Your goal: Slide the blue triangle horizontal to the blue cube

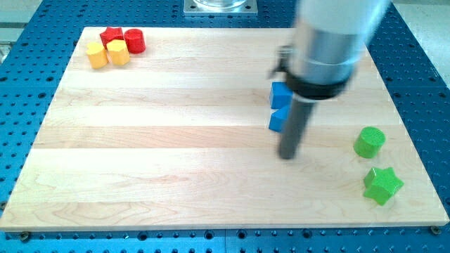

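Observation:
Two blue blocks sit right of the board's middle, partly hidden behind my arm. The upper blue block (280, 94) looks like the cube. The lower blue block (278, 121) just below it touches it; its shape is hard to make out, and it may be the triangle. My tip (287, 156) rests on the board just below and slightly right of the lower blue block, with the rod's side close against that block.
A red star (110, 36), a red cylinder (135, 41) and two yellow blocks (97, 55) (118, 53) cluster at the top left. A green cylinder (370, 142) and a green star (382, 185) sit at the right. The wooden board (155, 161) lies on a blue perforated table.

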Action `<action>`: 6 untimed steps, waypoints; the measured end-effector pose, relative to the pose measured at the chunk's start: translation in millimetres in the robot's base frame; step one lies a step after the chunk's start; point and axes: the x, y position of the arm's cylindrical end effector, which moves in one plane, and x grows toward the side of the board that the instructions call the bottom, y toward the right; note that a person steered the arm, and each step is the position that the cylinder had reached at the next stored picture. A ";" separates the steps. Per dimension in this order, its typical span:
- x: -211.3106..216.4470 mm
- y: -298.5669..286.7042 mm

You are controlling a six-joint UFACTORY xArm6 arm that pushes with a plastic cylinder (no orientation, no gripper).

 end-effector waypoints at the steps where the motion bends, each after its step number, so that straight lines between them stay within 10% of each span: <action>1: -38.5 -30.7; 3: -53.2 79.3; 6: -153.7 81.4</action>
